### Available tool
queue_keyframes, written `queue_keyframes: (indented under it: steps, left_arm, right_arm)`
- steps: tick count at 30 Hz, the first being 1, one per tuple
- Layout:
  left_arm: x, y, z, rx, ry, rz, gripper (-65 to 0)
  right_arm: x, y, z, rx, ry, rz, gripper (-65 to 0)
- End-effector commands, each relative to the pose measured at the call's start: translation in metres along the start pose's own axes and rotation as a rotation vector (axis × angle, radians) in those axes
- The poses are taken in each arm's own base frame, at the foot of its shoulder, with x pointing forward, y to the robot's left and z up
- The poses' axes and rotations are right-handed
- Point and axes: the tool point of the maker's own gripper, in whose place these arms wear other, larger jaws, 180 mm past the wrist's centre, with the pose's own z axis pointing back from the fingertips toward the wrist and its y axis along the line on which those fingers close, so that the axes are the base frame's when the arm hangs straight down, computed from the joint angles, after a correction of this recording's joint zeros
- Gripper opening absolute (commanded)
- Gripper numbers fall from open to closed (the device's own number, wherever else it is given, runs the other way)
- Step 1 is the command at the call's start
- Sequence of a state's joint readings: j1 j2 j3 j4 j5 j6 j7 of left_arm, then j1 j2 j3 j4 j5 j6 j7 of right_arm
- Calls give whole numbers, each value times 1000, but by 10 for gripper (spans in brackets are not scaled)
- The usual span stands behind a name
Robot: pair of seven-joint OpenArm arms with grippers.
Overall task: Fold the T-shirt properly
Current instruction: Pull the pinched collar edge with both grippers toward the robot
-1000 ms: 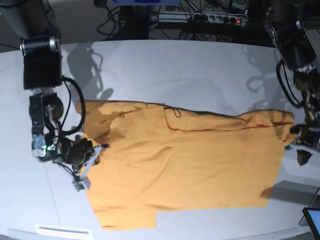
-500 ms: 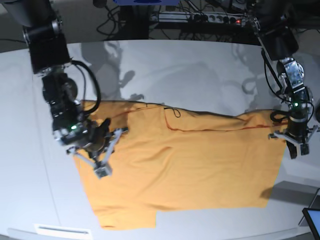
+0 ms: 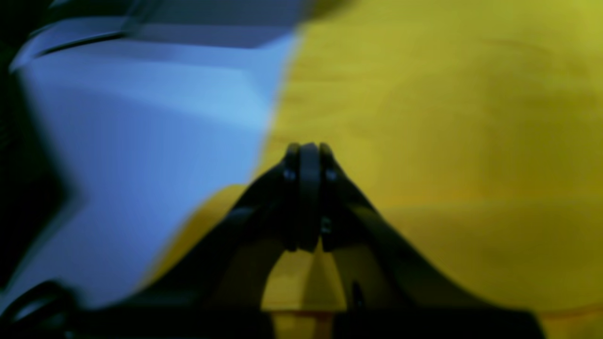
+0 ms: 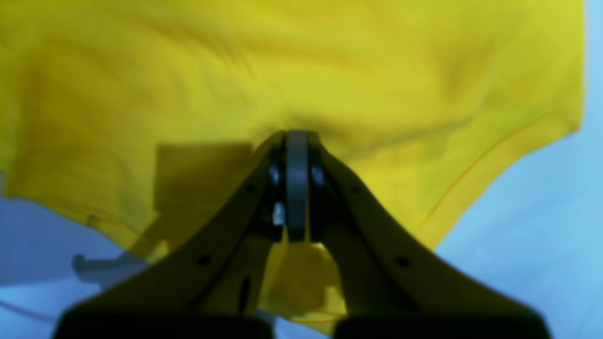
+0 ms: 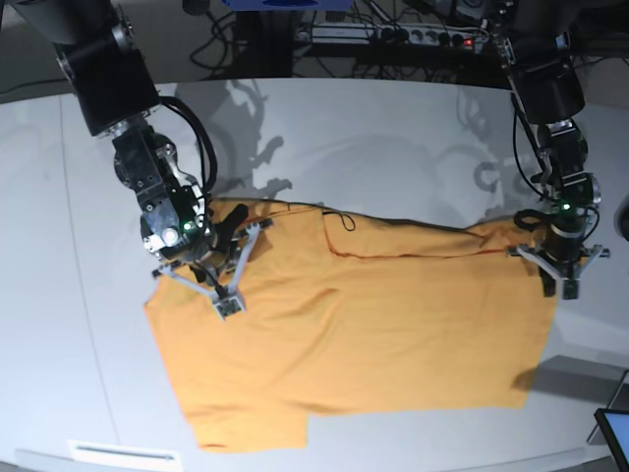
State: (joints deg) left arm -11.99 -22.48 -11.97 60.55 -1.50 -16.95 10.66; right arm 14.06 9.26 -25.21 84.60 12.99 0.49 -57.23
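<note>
The orange-yellow T-shirt (image 5: 364,324) lies spread flat across the white table (image 5: 393,147). A thin dark stitch line runs near its far edge. My right gripper (image 5: 228,305), on the left of the base view, hovers shut over the shirt's left part. In the right wrist view its jaws (image 4: 297,136) are pressed together over the T-shirt (image 4: 282,61), with no cloth between them. My left gripper (image 5: 562,287) is shut at the shirt's right edge. In the left wrist view the closed tips (image 3: 308,148) sit over the T-shirt (image 3: 447,117), near where the cloth meets the table (image 3: 141,117).
A power strip with cables (image 5: 423,37) lies beyond the table's far edge. A screen corner (image 5: 614,433) pokes in at the bottom right. A white label strip (image 5: 123,454) sits at the table's front left edge.
The right gripper has swung from beside the shirt's left edge up and rightward over the cloth. The left gripper has shifted inward and down at the right edge. Both stayed shut.
</note>
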Motion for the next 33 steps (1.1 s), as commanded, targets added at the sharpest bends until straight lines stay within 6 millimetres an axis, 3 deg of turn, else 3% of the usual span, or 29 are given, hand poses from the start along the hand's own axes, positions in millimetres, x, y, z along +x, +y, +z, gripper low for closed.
queue_keyframes:
  steps: [1, 9, 12, 17, 27, 33]
  left_arm:
    - [10, 12, -3, 17, -25, -20, -650]
    - [-37, 2, -5, -13, 96, -10, -650]
    - [-59, -15, -5, -60, 160, -74, -650]
    - [-96, -37, 0, -106, 262, -154, -650]
    - [-173, -64, 50, -170, 401, -156, -650]
    - [-181, -72, 68, -173, 391, -17, -650]
  right_arm:
    - [17, -2, 2, -7, -44, -1, -650]
    - [-21, 13, -21, 26, 75, -38, -650]
    - [-35, 18, -28, 47, 100, -81, -650]
    - [-74, 18, -39, 87, 176, -162, -650]
    - [-146, 31, -36, 95, 283, -255, -650]
    - [-157, 39, -22, 75, 278, -289, -650]
